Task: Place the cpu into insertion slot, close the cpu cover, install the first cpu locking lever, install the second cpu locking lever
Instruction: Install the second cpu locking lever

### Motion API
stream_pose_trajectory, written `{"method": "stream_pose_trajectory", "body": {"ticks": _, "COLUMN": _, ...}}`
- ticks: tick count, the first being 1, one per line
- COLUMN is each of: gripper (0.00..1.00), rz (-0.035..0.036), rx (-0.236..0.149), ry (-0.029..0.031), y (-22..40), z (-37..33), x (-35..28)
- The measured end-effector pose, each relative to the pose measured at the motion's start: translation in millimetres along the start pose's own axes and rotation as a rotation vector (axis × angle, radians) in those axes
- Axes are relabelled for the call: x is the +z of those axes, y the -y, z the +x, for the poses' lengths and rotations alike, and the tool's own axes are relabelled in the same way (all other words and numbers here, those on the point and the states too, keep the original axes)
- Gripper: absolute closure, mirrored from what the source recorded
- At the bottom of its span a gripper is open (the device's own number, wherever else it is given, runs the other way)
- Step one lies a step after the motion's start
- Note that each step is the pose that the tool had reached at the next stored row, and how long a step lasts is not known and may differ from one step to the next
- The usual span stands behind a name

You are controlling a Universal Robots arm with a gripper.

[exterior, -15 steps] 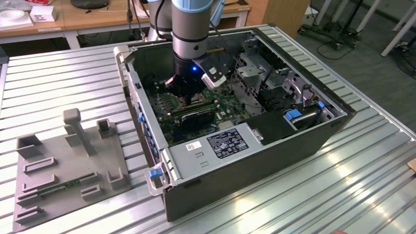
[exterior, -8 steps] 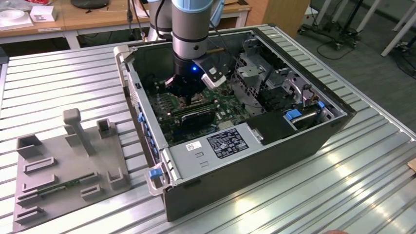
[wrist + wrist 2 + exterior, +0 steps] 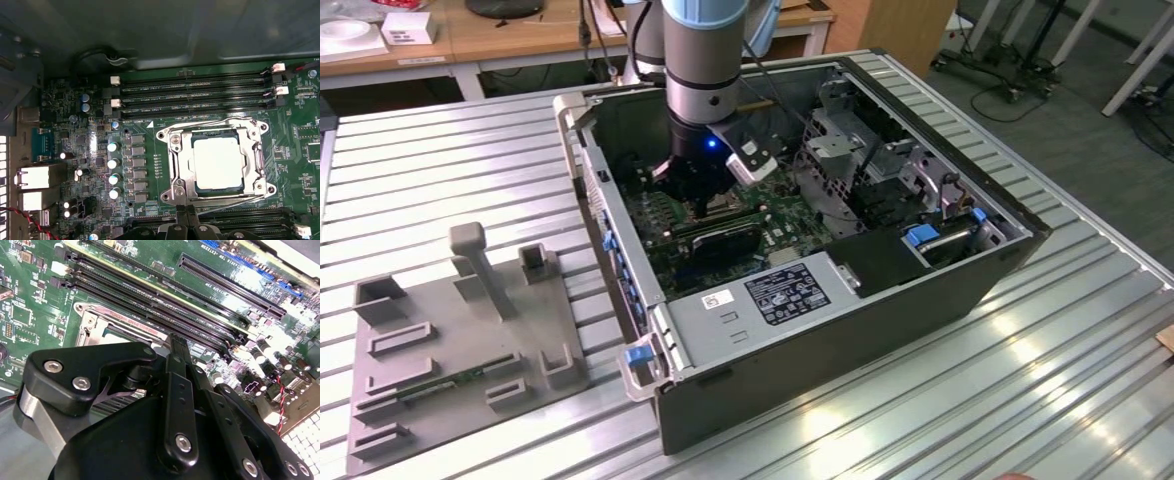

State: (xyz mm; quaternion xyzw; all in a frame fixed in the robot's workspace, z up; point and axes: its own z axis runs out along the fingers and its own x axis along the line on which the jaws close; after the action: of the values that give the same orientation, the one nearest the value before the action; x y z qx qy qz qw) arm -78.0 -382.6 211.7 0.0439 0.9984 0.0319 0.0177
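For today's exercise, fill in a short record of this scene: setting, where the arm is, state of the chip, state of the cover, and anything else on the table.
setting: open computer case on a slatted metal table
arm: gripper lowered inside the case, over the green motherboard
cpu: seated in the insertion slot
cpu cover: closed flat around the chip
also on table: grey fixture tray, at the exterior view's left

The arm (image 3: 707,90) reaches down into the open computer case (image 3: 854,300) over the green motherboard (image 3: 787,225).
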Motion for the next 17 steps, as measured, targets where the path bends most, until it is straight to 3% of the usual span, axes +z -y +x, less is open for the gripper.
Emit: {"method": "stream_pose_trajectory", "body": {"ticks": 17, "gripper": 0.89, "rz": 0.0, "rx": 0.0, "ry": 0.0007, "y": 0.4, "z": 3.7, "x": 0.9}}
